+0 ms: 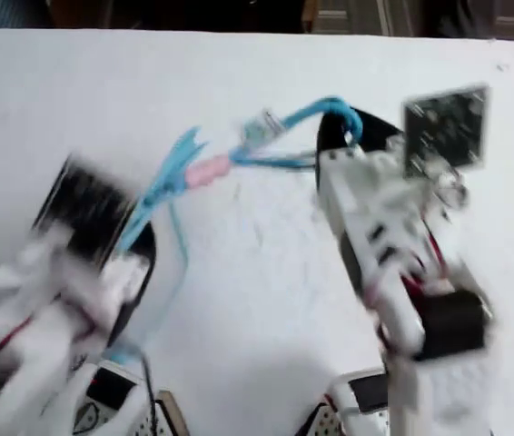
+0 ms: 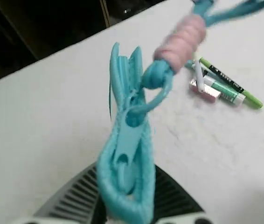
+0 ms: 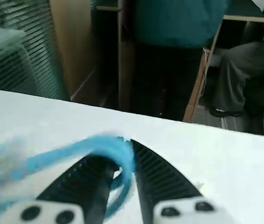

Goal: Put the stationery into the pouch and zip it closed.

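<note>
White table (image 1: pixel 257 309) is carrying both arms. The pouch (image 1: pixel 159 191) is hanging stretched between them, apparently off the surface.

Left gripper (image 2: pixel 125 207) is clamping the pouch's zipper end (image 2: pixel 127 149), jaws narrow around the teal fabric. Right gripper (image 3: pixel 122 175) is pinching the blue cord (image 3: pixel 99 147) that's running off the zipper, jaws nearly together.

Handling, my read: the pouch is looking light, soft and floppy, so it's sagging without two-point tension. The seam end by the zipper is looking like the stiffest place to grab. The cord is thin and likely slipping under a hard tug, so a pinch close to the pink bead (image 2: pixel 181 39) should work better.

View differences:
- High view is giving the whole span and both arms.
- Left wrist view is adding the stationery, namely green pens (image 2: pixel 232 88) and a pink eraser (image 2: pixel 205 91), lying together on the table, well apart from the pouch. Loading is looking not yet done.
- Right wrist view is showing the cord sitting between that gripper's ribbed jaws.
</note>
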Tool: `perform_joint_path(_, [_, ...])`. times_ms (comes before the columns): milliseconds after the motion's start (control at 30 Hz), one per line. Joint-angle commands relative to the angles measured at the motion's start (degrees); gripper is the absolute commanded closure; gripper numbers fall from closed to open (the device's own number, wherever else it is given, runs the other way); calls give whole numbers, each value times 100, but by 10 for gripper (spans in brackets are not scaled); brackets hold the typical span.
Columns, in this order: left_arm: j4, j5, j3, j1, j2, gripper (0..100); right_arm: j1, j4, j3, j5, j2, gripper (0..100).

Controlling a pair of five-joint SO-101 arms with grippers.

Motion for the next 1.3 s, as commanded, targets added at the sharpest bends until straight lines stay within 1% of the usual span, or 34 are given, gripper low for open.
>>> perform_joint_path(0, [18,-53,-185,-57,-620,977,374,-1077,554,-53,435,982])
perform_joint_path(167, [35,-53,-176,-48,-989,977,989,-1912,589,-642,1490,982])
perform_joint_path(267, [35,-44,44,-48,-1015,977,1130,-2018,475,-747,1895,982])
perform_joint_path(367, [26,-35,360,-48,-1015,977,1068,-1842,167,-782,1903,982])
perform_joint_path(500, [9,-35,422,-48,-1015,977,1015,-1578,-202,-738,1842,982])
perform_joint_path(600, [-97,-18,440,-75,-998,977,681,-1103,-334,-686,1552,981])
perform_joint_path(667, [-193,0,440,-92,-998,977,382,-778,-334,-273,1297,976])
perform_joint_path(733, [-308,229,457,-92,-989,977,48,-347,-308,264,1042,926])
perform_joint_path(800, [-554,369,642,-101,-989,977,-303,330,-308,703,778,832])
perform_joint_path(933, [-1099,369,1477,-101,-1015,977,-901,1833,-308,1547,268,628])
perform_joint_path(1000, [-1415,360,1873,-101,-1015,977,-1086,2404,-308,1890,-4,557])
perform_joint_path(1067, [-1741,273,2224,-101,-1015,977,-1130,2782,-308,1960,-286,537])
perform_joint_path(1167, [-2242,-448,2796,-101,-1015,977,-1121,3125,-308,1996,-778,537])
perform_joint_path(1267, [-2655,-967,3288,-101,-1015,977,-1165,3389,-299,2119,-1182,537])
